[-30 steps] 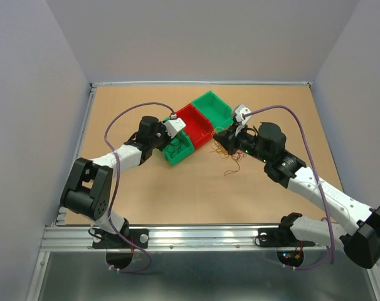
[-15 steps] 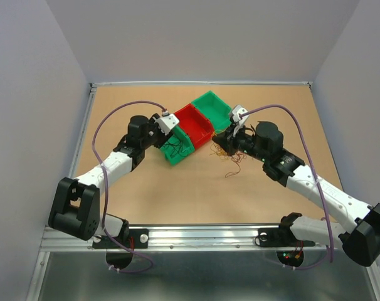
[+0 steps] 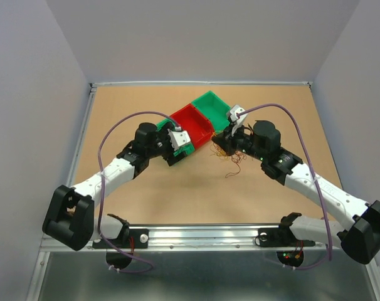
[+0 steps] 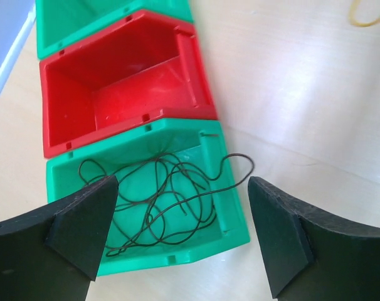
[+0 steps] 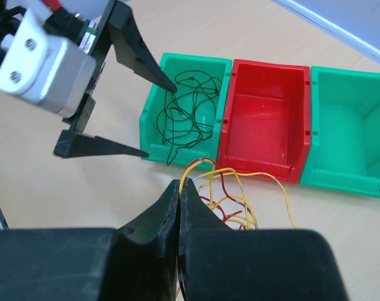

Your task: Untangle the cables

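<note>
A dark cable (image 4: 158, 207) lies coiled loose inside the near green bin (image 4: 177, 257), one end hanging over its right wall. My left gripper (image 4: 182, 188) hovers over that bin, open wide and holding nothing. In the right wrist view the same dark cable (image 5: 187, 113) shows in the bin, with the left gripper (image 5: 160, 120) above it. A tangle of yellow and red cables (image 5: 234, 200) hangs in the air in front of the bins. My right gripper (image 5: 179, 183) is shut on strands of that tangle. From above, the tangle (image 3: 231, 160) sits just below the right gripper (image 3: 220, 143).
Three bins stand in a row: the near green bin (image 3: 189, 152), a red bin (image 3: 193, 122) and a far green bin (image 3: 212, 105); the red bin (image 5: 265, 106) looks bare inside. A yellow loop (image 4: 365, 15) hangs above the wooden table (image 3: 177, 194).
My left gripper opened wide and swung back over the near green bin, where the dark cable now lies free. The right gripper stayed shut and hardly moved.
</note>
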Tool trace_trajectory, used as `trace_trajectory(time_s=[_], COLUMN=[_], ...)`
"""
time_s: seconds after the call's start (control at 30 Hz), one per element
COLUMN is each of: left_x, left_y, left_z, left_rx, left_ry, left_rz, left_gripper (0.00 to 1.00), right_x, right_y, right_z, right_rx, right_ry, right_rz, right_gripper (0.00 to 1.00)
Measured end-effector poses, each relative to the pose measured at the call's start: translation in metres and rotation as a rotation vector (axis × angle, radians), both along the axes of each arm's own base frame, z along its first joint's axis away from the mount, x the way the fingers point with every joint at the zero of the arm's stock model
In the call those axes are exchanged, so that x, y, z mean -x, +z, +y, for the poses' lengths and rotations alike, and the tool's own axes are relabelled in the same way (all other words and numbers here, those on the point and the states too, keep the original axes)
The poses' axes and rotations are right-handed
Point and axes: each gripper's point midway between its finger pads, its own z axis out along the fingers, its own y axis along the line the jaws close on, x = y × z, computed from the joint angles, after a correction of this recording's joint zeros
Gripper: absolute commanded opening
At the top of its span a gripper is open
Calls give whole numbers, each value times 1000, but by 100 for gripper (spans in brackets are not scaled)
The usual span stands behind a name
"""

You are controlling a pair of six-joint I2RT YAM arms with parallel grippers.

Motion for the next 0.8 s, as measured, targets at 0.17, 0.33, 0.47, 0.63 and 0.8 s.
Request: trace_trajectory(time_s=[0.17, 0.33, 0.47, 0.63, 0.8], left_x=[20, 25, 20, 10, -4], left_y=[3, -11, -36, -54, -56], left_z=[-13, -23, -23, -22, -26], left_rx=[-3, -26, -68, -102, -109], left_ry=[-82, -111, -87, -49, -17], left_rz=[-28, 1, 55, 96, 93], left_gripper=[96, 91, 86, 61, 29], right_x=[1, 2, 2, 3, 5], right_y=[4, 7, 7, 12, 16], right_z=[-1, -2, -2, -4, -5], right_rx=[-5, -4, -5, -13, -15], right_ry=[-1, 0, 1, 1, 2], right_rz=[-12, -23, -25, -35, -49], right_gripper=[1, 1, 1, 1, 1])
